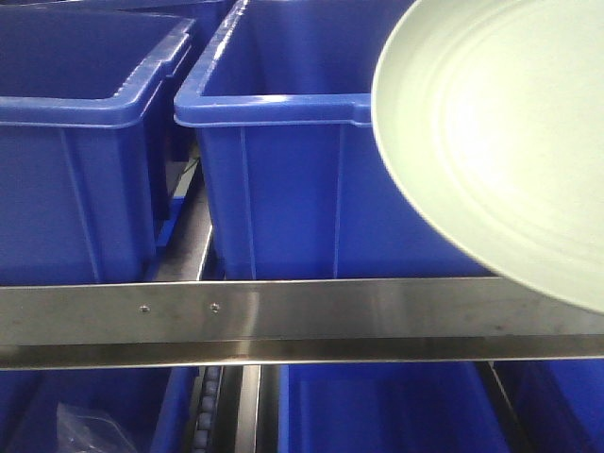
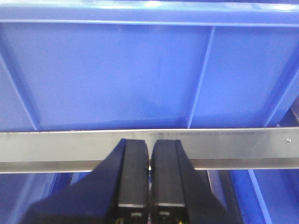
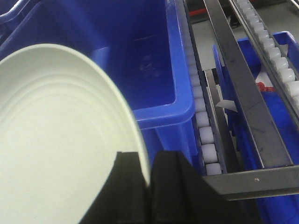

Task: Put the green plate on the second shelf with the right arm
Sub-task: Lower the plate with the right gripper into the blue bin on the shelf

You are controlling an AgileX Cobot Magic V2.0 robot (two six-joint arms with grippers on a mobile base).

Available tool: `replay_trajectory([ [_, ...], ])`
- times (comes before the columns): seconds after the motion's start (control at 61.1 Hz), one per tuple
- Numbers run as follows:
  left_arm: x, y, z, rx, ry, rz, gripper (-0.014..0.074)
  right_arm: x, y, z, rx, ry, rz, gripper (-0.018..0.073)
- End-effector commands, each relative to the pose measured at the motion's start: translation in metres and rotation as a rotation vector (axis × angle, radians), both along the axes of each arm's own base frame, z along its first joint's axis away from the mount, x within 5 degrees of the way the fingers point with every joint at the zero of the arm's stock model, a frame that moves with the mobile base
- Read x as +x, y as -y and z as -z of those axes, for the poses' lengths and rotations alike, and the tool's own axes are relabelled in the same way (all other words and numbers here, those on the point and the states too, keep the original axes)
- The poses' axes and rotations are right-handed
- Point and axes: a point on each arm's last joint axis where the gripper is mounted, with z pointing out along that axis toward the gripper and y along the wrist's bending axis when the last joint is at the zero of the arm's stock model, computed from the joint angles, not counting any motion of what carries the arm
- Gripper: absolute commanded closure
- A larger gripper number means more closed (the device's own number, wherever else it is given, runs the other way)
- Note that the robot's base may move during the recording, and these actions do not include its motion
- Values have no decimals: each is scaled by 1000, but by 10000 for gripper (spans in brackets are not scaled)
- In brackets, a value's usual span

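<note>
**Green plate held on edge in front of the shelf bins**

Nearest to me, in the right wrist view, my right jaws are clamped on the rim of the green plate. One finger sits on each face and the pale edge runs up between them. The plate is held off any surface, tilted, its face with faint rings turned toward the camera. In the front view the green plate fills the upper right, overlapping the steel shelf rail and the blue bin behind it.

My left jaws are pressed together and hold nothing, hanging just in front of the same kind of rail.

Beyond the plate is an open blue bin, then a track of white rollers beside it, and further rails and bins to the right.

I judge the plate is being carried toward the shelf, not yet set down. To do this well, I should keep the grip firm, level the plate before lowering it, and clear the rail and bin lip with its wide rim.
</note>
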Motion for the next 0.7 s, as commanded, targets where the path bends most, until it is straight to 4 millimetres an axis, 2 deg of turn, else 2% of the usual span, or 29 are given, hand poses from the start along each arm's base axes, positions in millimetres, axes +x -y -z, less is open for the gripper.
replay_trajectory([
  [0.0,1,0,5,-1,64,-1,472,1,2,-21,29,137,24,510],
  [0.688,1,0,5,-1,64,-1,472,1,2,-22,31,150,27,510],
])
